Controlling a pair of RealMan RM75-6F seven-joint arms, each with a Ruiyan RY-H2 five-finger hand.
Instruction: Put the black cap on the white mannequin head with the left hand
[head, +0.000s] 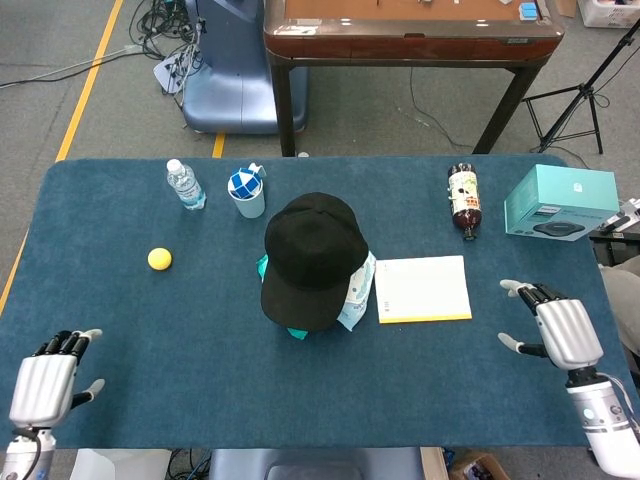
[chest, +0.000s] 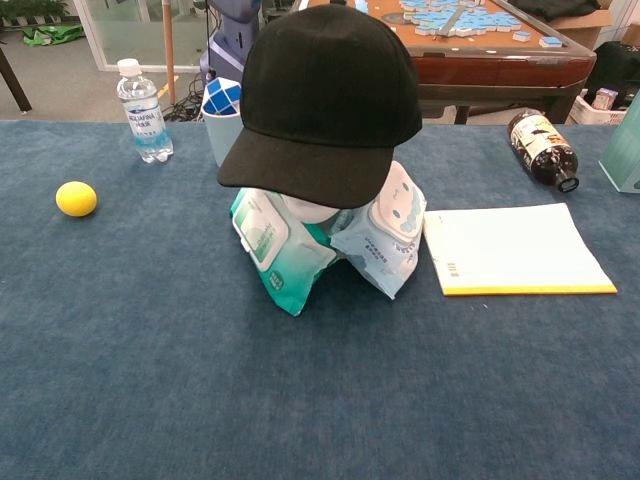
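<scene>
Head view is showing the cap (head: 313, 258) sitting on the head (chest: 312, 212); left hand (head: 45, 378) released, near-left above the surface (head: 200, 380); right hand (head: 560, 332) released. Best leaving the cap alone.

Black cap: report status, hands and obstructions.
Left hand open, off at table corner; right hand open, holding nothing. Black cap seated on white mannequin head. Nothing in the way.
</scene>
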